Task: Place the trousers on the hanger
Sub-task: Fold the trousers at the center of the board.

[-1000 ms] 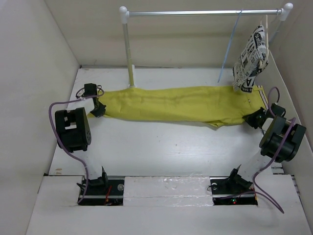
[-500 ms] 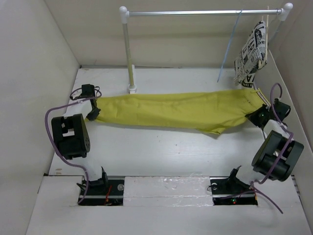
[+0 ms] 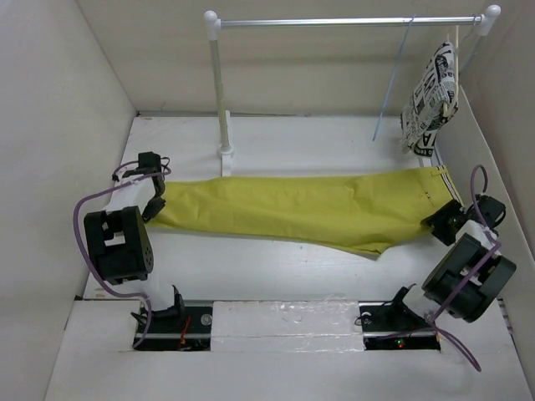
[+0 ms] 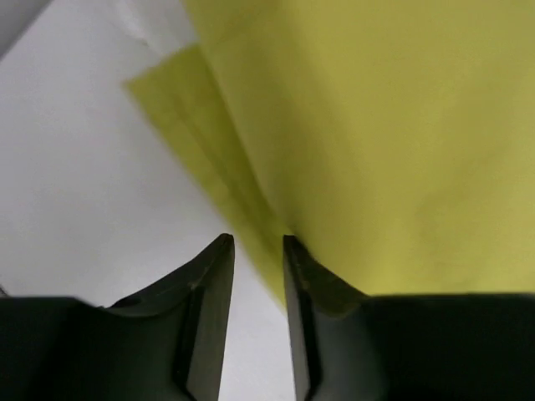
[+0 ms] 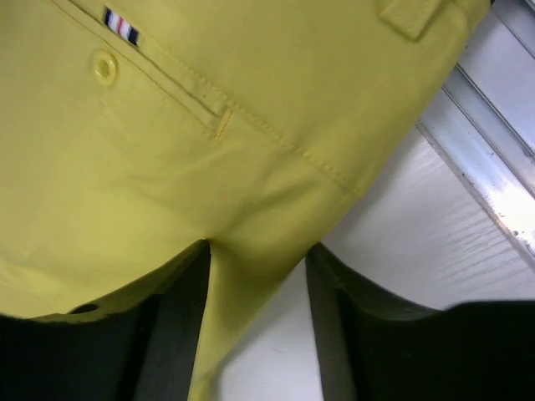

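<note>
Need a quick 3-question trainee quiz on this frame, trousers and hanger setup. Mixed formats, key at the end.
1. True or false: the trousers already hang on the blue hanger.
2. Which end of the trousers lies at the right gripper? A) waist B) leg cuffs C) neither, it is far from them
3. Short answer: what hangs on the wooden hanger?

Key
1. False: they lie flat on the table, and the blue hanger hangs bare on the rail.
2. A
3. A printed cloth
</note>
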